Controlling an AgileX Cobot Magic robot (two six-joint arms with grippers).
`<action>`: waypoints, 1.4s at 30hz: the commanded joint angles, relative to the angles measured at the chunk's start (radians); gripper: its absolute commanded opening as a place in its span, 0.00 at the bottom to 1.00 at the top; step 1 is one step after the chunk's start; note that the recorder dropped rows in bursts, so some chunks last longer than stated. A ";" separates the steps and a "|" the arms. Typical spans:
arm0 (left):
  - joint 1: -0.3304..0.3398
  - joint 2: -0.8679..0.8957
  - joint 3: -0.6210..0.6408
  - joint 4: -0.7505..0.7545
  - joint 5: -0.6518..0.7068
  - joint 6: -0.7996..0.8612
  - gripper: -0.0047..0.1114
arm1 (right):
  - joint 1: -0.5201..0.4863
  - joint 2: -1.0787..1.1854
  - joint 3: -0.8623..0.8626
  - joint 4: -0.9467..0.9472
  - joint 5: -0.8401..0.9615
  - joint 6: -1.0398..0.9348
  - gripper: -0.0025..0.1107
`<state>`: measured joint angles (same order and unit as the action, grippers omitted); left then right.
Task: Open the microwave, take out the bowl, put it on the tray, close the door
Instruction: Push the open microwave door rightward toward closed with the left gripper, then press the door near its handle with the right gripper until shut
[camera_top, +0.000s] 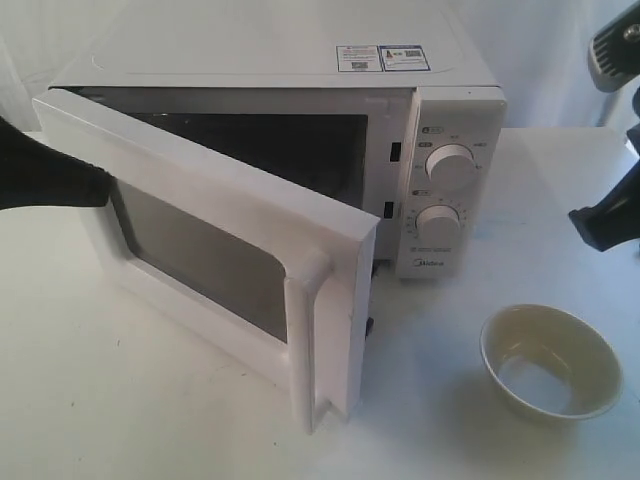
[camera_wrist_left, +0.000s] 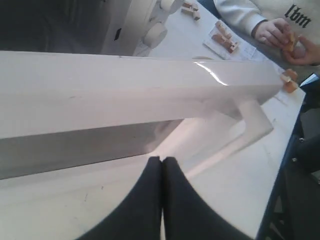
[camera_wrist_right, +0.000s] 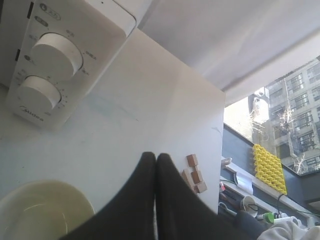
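The white microwave (camera_top: 440, 110) stands at the back of the table, its cavity dark. The door (camera_top: 210, 250) hangs half open, with its bar handle (camera_top: 318, 340) toward the front. My left gripper (camera_top: 104, 186) is shut and empty, tips against the door's outer face near the hinge side; the left wrist view shows these tips (camera_wrist_left: 162, 159) below the door's top edge (camera_wrist_left: 125, 85). The cream-yellow bowl (camera_top: 550, 362) sits on the table at the front right, empty. Above and behind the bowl (camera_wrist_right: 40, 212), my right gripper (camera_wrist_right: 156, 155) is shut and holds nothing. No tray is in view.
Two round knobs (camera_top: 448, 167) face the front on the microwave's right panel. Small wooden blocks (camera_wrist_right: 194, 175) lie near the table's far right edge. A person's hands (camera_wrist_left: 280, 35) with more blocks are beyond the table. White tabletop (camera_top: 150, 400) spreads in front of the door.
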<state>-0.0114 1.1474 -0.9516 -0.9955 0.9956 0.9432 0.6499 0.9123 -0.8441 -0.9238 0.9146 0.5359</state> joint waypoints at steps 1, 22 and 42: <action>-0.001 0.083 -0.004 -0.055 -0.052 0.121 0.04 | -0.007 -0.006 -0.006 -0.022 0.004 -0.006 0.02; -0.001 0.233 -0.004 -0.396 -0.121 0.577 0.04 | -0.007 0.000 -0.004 0.014 -0.225 -0.006 0.02; -0.001 0.233 -0.004 -0.333 -0.092 0.529 0.04 | 0.018 0.367 -0.095 0.388 -0.651 -0.376 0.02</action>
<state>-0.0114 1.3803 -0.9516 -1.3484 0.8959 1.5023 0.6663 1.2483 -0.9012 -0.5351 0.2902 0.1689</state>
